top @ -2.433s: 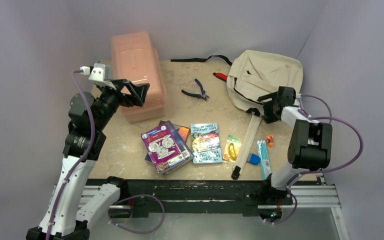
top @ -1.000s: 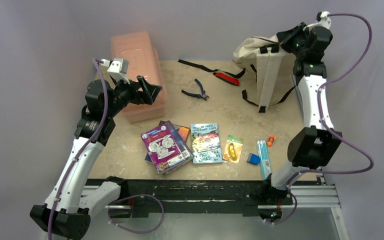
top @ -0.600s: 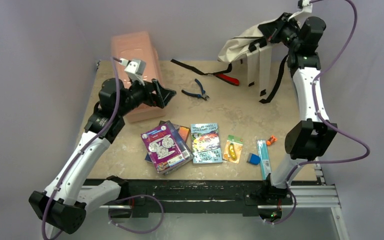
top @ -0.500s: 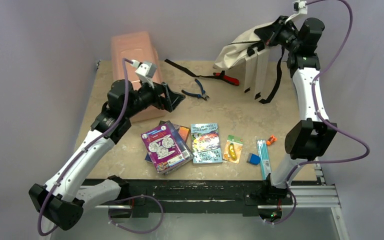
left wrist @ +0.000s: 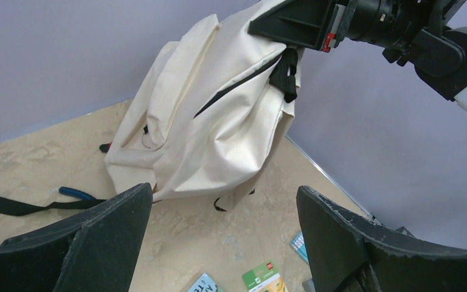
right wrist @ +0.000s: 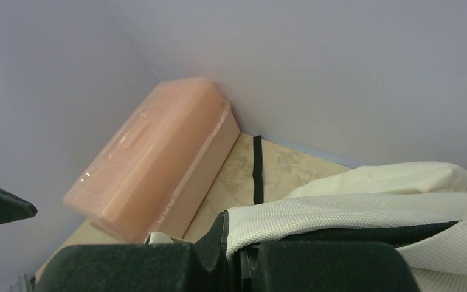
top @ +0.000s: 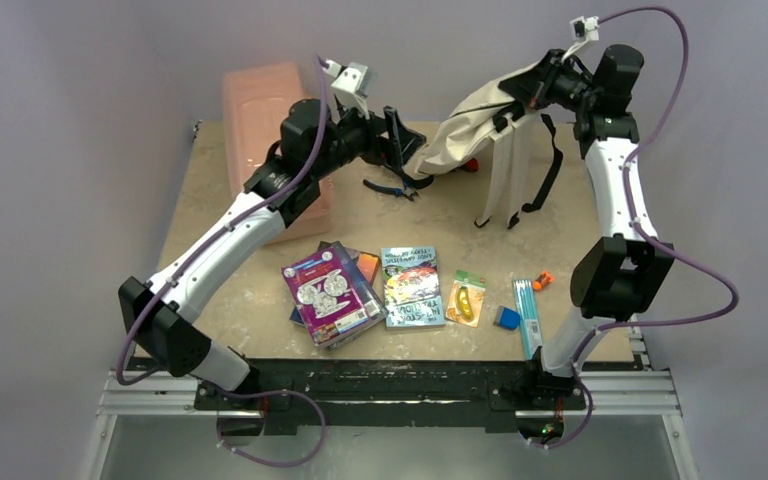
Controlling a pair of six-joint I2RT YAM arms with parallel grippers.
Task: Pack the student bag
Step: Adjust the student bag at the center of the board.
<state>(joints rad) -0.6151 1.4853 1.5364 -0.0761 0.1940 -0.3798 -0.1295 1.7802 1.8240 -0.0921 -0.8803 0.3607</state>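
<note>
Bag work, second-hold stage. Student bag (top: pixel 470 110) hangs at the far right of the table (top: pixel 260 290), pinched at its top webbing by the right gripper (top: pixel 540 88), whose jaws are pressed together on the cream weave. The body sags down and to the left, with its low corner close by the pliers (top: pixel 392 186); cannot tell whether it touches the surface. Straps (top: pixel 520 180) dangle free beneath. Left gripper (top: pixel 401 148) is spread wide and holds nothing. It is poised just left of the bag's low edge, and in the wrist view its jaws frame the fabric.

Judgement: the step in hand is taking a second hold so the bag can be opened for packing. Black zipper (left wrist: pixel 237 85) runs diagonally across the upper face and looks shut; the pull is too small to find.

To do it well:
- Set the left jaws on a fold near the zipper line, not on the slack bottom corner.
- Take one layer only, or the mouth won't part.
- The top wants holding high so the cloth is taut.
- Soft fabric will bunch and slip, so close fully before any pull.
- Steer clear of the hanging straps.

Books (top: pixel 332 292) and pencils (top: pixel 527 315) lie at the near side. Pink box (top: pixel 270 130) sits far left, well apart from the bag.
</note>
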